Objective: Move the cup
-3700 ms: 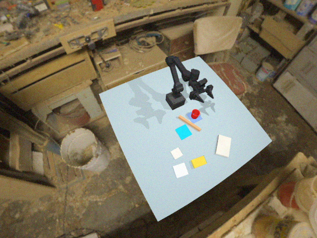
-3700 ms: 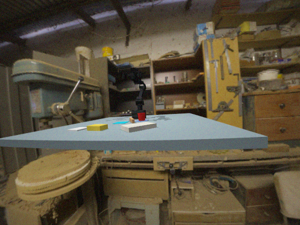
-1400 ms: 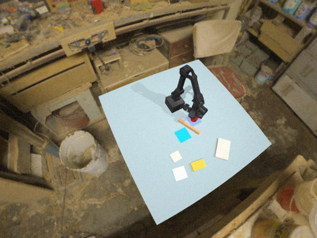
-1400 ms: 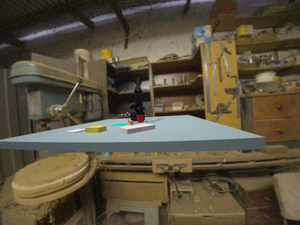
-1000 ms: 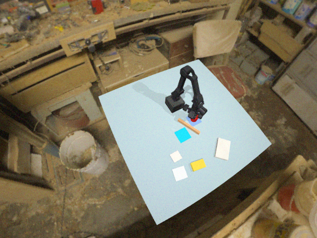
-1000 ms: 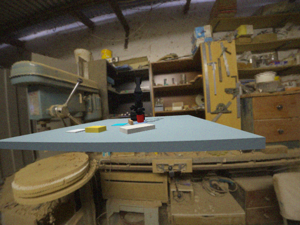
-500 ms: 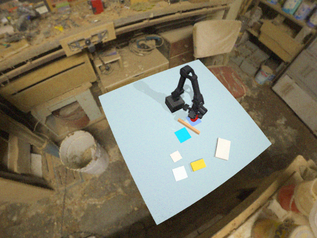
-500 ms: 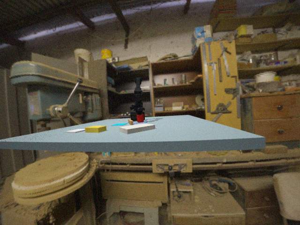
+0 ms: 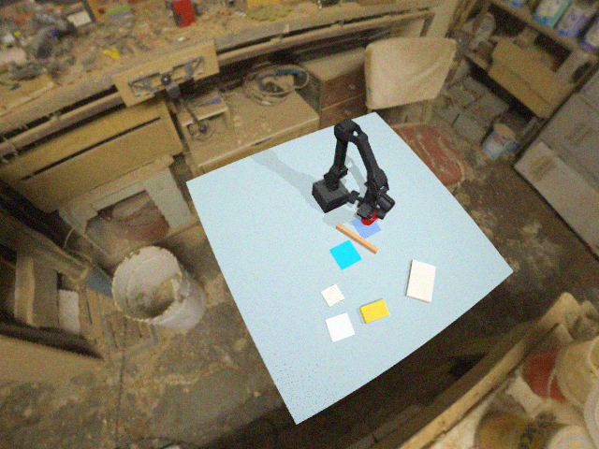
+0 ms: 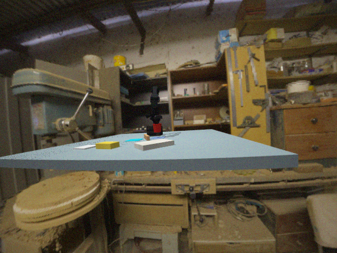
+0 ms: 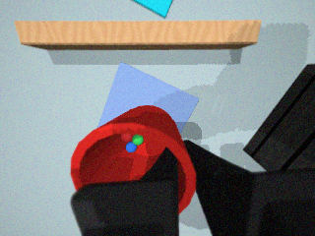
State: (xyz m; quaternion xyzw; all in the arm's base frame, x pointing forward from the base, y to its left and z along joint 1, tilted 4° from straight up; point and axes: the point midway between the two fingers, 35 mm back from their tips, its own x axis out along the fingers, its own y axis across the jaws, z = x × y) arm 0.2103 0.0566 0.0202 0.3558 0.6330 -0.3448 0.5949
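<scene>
The red cup (image 9: 368,221) (image 10: 157,128) (image 11: 148,115) is held a little above the periwinkle-blue pad (image 9: 366,230) (image 11: 140,90), leaning somewhat in the wrist view. A green marble (image 11: 138,140), a blue marble (image 11: 131,147) and a faint reddish marble (image 11: 126,136) lie inside it. My gripper (image 11: 178,146) is shut on the cup's wall, one finger inside the rim and the other outside. The cyan pad (image 9: 345,254) (image 10: 134,140) (image 11: 159,6) is bare, beyond the wooden bar. The cup's lower side by the fingers is hidden in the wrist view.
A wooden bar (image 9: 357,238) (image 10: 147,137) (image 11: 138,31) lies between the two pads. Farther off are a white block (image 9: 420,281) (image 10: 154,144), a yellow block (image 9: 374,311) (image 10: 107,145), a cream square (image 9: 332,295) and a white square (image 9: 340,326).
</scene>
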